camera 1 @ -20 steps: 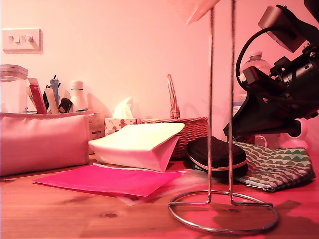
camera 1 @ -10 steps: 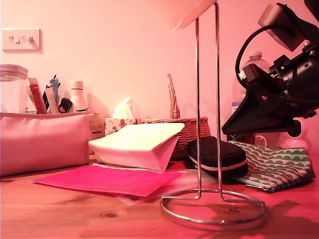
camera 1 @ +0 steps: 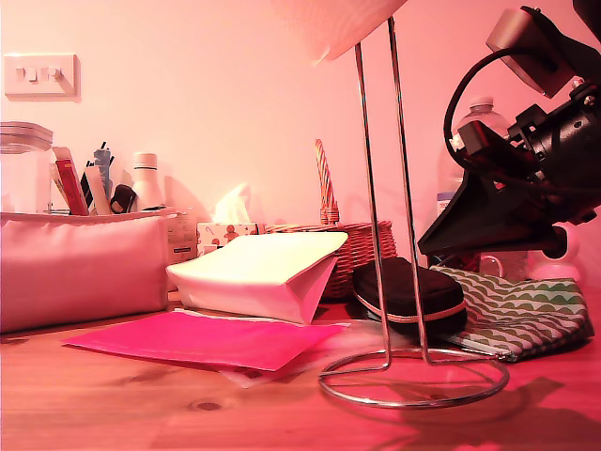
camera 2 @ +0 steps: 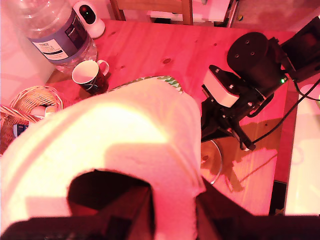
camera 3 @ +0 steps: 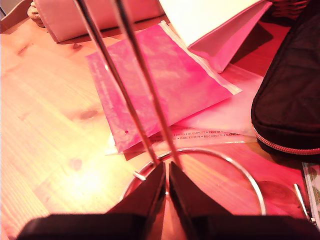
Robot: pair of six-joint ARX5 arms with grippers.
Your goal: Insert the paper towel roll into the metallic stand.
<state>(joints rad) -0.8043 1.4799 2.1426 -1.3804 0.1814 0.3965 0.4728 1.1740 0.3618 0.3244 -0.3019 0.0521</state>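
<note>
Overhead, the roll point(camera 1: 343, 23) enters the exterior view from the top edge, white and softly dimpled, its lower corner meeting the upper ends of the two rods. In the first wrist view the roll point(camera 2: 107, 160) fills most of the picture as a pale, bulging mass; the first gripper point(camera 2: 150, 215) grips it, dark fingers point(camera 2: 120, 200) pressing into the paper. The stand point(camera 1: 399, 282) is thin chrome wire: two parallel rods leaning toward the exterior view's left, rising from a round ring base on the table point(camera 1: 141, 404). Whether the ring lies flat cannot be told. In the second wrist view the second gripper point(camera 3: 166, 192) has its jaws nearly closed, tips at the foot of the stand point(camera 3: 145, 105), just beside the rods; contact cannot be told. The table is pine with knots. Behind the stand lie a pink sheet point(camera 1: 202, 338), a white bag point(camera 1: 258, 272), a black case point(camera 1: 408, 291) and a wicker basket point(camera 1: 352, 244). A wall switch point(camera 1: 39, 75) sits at the exterior view's upper left.
</note>
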